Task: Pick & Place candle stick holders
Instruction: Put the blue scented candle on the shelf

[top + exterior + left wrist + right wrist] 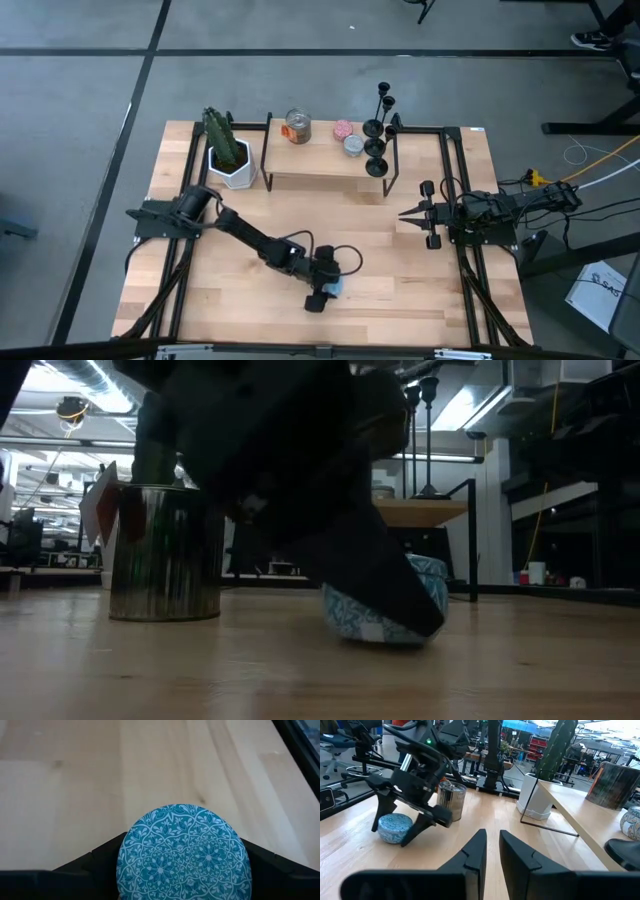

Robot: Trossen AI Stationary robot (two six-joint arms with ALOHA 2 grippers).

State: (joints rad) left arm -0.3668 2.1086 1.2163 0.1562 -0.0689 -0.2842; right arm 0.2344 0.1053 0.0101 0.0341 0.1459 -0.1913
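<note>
Several black candle stick holders (378,130) stand on their round bases at the right end of a wooden shelf (320,162) at the table's back. Their tops (427,388) show in the low view. My left gripper (322,292) reaches down to the front middle of the table. It is closed, with one finger on each side of a round blue patterned tin (182,852) that rests on the table. My right gripper (412,213) waits at the right side, level, its fingers (479,851) nearly together around nothing. My left gripper comes slanting down at the blue tin, and its fingers (107,854) stand close against the tin's round side wall (125,862), left and right. They grip it. The tin sits flat on the table, lid up.
A silver can (165,550) stands on the table just behind my left gripper. On the shelf are a can (298,126) and two small round tins (348,137). A cactus in a white pot (228,155) stands at the back left. Bare wood lies at the front right.
</note>
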